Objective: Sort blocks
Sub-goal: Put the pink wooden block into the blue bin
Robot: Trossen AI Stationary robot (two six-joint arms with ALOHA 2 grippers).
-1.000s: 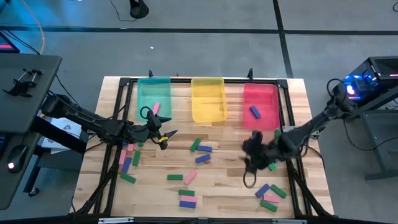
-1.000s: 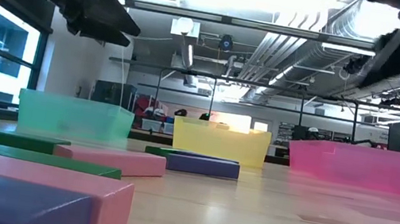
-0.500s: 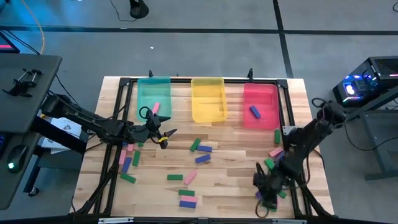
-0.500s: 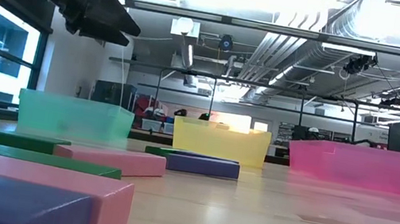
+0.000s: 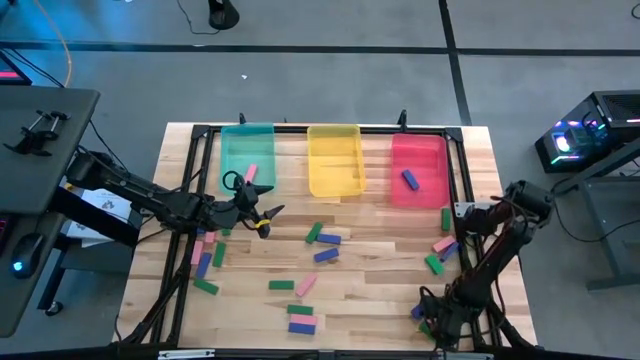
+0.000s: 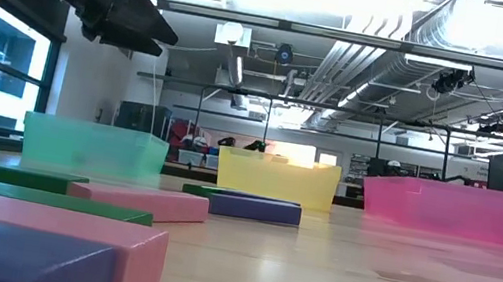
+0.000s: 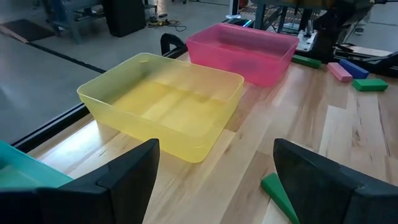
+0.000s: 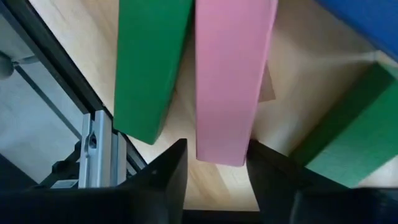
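Pink block (image 8: 233,74) sits between your right gripper (image 8: 214,163) fingers, closing to lift it; left gripper (image 7: 214,180) hangs open near the yellow tray (image 7: 163,102), waiting

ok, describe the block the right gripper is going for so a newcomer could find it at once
Start at the near right corner of the wooden table, where the right gripper is down over a small cluster of blocks. In the right wrist view its two dark fingers straddle the end of one pink block. It is the only pink one there, lying alongside a green block.
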